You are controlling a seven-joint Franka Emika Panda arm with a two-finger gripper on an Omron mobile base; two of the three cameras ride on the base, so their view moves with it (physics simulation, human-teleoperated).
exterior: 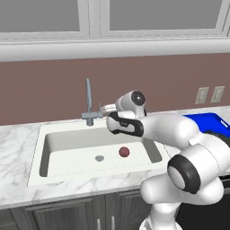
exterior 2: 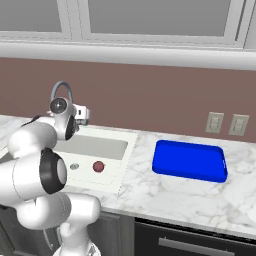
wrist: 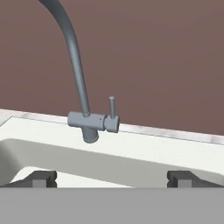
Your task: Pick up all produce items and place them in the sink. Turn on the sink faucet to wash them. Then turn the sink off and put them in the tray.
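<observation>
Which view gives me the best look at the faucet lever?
The hand view: the lever stands upright beside the faucet base, close and unobstructed. In the left base view the faucet is small and the lever is partly hidden behind the arm. In the right base view only the spout arch shows.

I see an off-white sink basin (exterior: 81, 139) set in a white marble counter (exterior 2: 165, 195) with grey veining. Beyond my dark fingertips (wrist: 41, 178) stands a grey metal faucet (wrist: 87, 118) against a reddish-brown wall (wrist: 166, 61). A dark maroon fruit (exterior: 124, 152) lies in the basin. The tray (exterior 2: 189, 160) is bright blue.
</observation>
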